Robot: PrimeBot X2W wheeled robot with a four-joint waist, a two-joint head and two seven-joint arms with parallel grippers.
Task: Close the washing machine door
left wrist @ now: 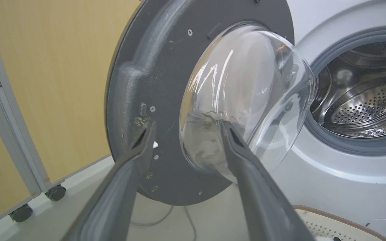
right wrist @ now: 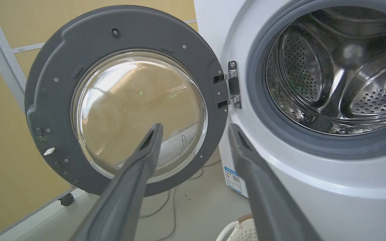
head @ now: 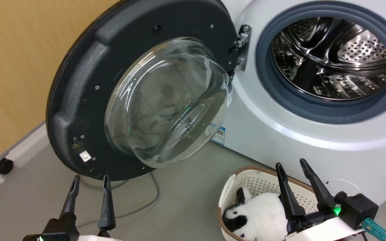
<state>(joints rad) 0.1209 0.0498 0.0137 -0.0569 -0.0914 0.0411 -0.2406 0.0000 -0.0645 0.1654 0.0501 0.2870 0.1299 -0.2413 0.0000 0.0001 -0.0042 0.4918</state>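
1. Washing machine door point(head: 89, 83): one, swung wide open, left of the washing machine point(head: 280, 140). Matte inner face toward the head camera, hung by its right edge. One clear glass bowl point(head: 166, 103) bulges from its centre.
2. Far left: yellow wall panel point(head: 12, 67). Two castors point(left wrist: 55, 193) under a grey frame in the left wrist view.
3. Left hand point(head: 91, 177): fingers apart, gripping nothing, tips just below the door's lower rim in the head view.
4. One grey cable point(head: 146, 204) on the floor under the door.
5. One metal hinge point(head: 243, 47) joins the door to the machine.
6. One blue label point(head: 218, 135) low on the machine's front, print too small to read.
7. One perforated steel drum point(head: 330, 57), with one grey gasket point(head: 313, 112) round its mouth.
8. One cream basket point(head: 246, 177) on the floor before the machine, one black-and-white plush toy point(head: 260, 217) inside.
9. Right hand point(head: 291, 164): fingers apart, empty, over the basket in the head view.
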